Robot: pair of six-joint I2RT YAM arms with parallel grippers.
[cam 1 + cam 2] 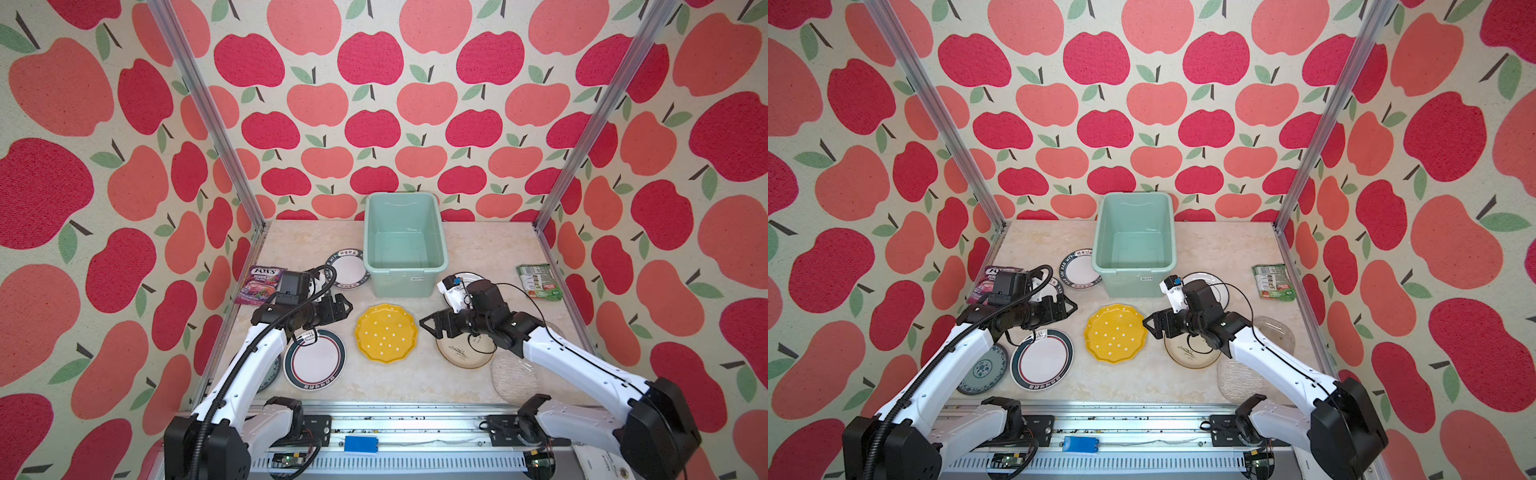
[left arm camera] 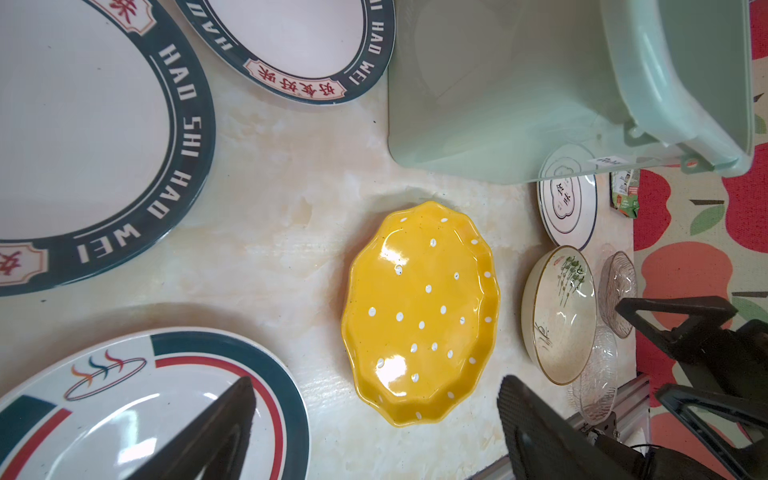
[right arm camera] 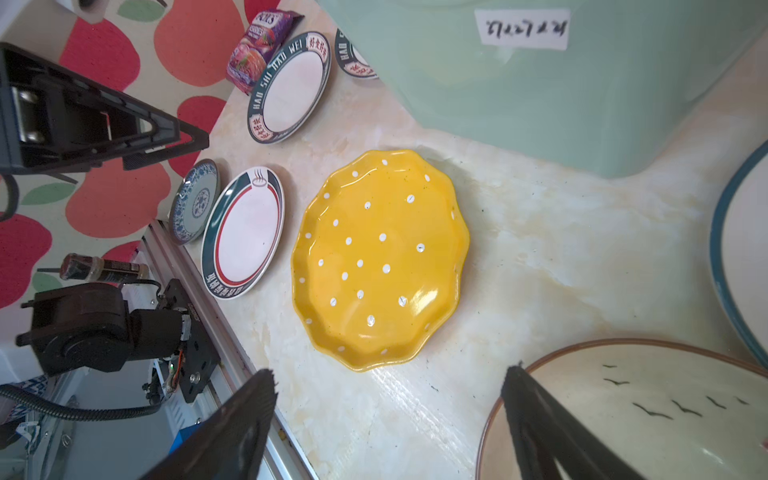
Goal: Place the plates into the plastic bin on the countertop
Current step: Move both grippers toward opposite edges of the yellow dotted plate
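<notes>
The yellow scalloped ceramic plate with white dots [image 1: 386, 332] lies flat on the cream marble-patterned countertop [image 1: 478, 249] at the lower centre of both top views. It sits just below the pale mint-green rectangular plastic bin [image 1: 399, 284], which stands empty at the centre. The left gripper [image 1: 348, 308] hovers near the plate's left edge and the right gripper [image 1: 427, 326] near its right edge. Both have their fingers spread wide with nothing between them, and neither touches the plate. The glaze throws bright highlights, so the plate is probably slick. It also looks stiff, fairly heavy, and liable to chip or crack if dropped. Lying flat, it offers little to grip but its raised wavy rim. The hold likely belongs there, one finger slid under the lip and one over it, squeezed firmly so the plate cannot pivot. The cream round plate with a green plant sprig [image 1: 465, 353] at lower right and the white round plate with a dark green and red rim [image 1: 314, 359] at lower left look equally rigid and breakable.
</notes>
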